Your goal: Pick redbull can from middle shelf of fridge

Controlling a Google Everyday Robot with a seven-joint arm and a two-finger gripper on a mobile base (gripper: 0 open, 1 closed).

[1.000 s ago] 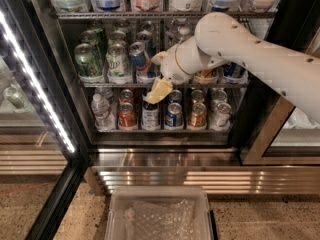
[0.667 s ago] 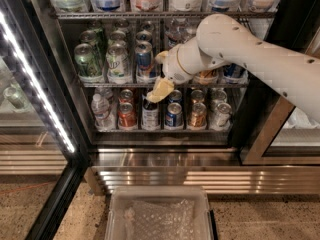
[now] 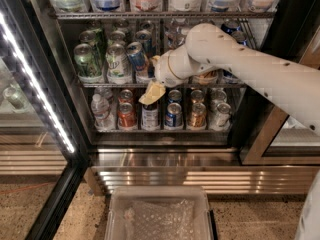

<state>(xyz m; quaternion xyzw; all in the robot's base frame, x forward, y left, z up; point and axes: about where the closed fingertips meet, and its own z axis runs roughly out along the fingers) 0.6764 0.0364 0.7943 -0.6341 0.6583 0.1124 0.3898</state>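
LED strip (image 3: 39, 86) glares left; tool (image 3: 151, 93) brightly lit by middle shelf (image 3: 115, 84).

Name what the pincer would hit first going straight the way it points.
Likely the dark can on the lowest shelf, just below the pincer, which hangs by the middle shelf rail, pointing down-left. Depth is unclear; it might pass in front.

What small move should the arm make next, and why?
Probably lift the gripper slightly and shift it left in the picture toward the redbull can: it hangs at the front rail of the middle shelf, below and right of that can.
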